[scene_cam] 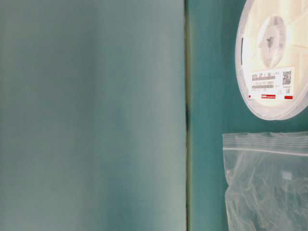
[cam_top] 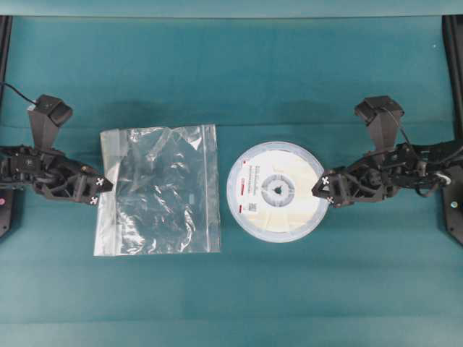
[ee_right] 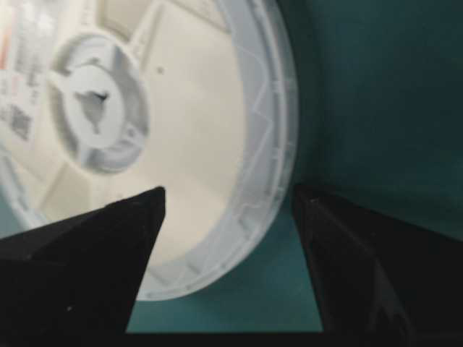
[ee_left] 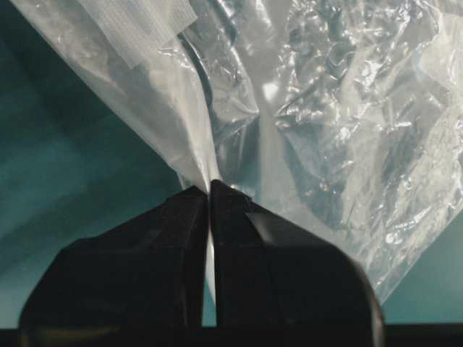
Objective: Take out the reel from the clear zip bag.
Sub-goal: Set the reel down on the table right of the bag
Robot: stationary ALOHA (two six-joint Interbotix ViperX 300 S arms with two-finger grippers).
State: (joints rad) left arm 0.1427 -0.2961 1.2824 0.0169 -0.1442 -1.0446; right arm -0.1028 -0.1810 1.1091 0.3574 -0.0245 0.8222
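Observation:
The reel (cam_top: 277, 191) lies flat on the teal table, outside the clear zip bag (cam_top: 159, 189) and just to its right. Its label faces up in the table-level view, on the reel (scene_cam: 272, 53) above the bag (scene_cam: 269, 183). The bag is flat and crinkled, with its zip strip (cam_top: 210, 188) on the side towards the reel. My left gripper (cam_top: 101, 191) is shut on the bag's left edge, and the film (ee_left: 325, 108) is pinched between the jaws of the left gripper (ee_left: 210, 189). My right gripper (cam_top: 322, 191) stands open at the reel's right rim. The reel (ee_right: 181, 108) lies partly between the jaws of the right gripper (ee_right: 228, 191).
The teal cloth table (cam_top: 231, 303) spreads around both things. Dark frame rails stand at the far left (cam_top: 4, 43) and far right (cam_top: 454, 43) edges. A plain grey-green panel (scene_cam: 91, 115) fills the left half of the table-level view.

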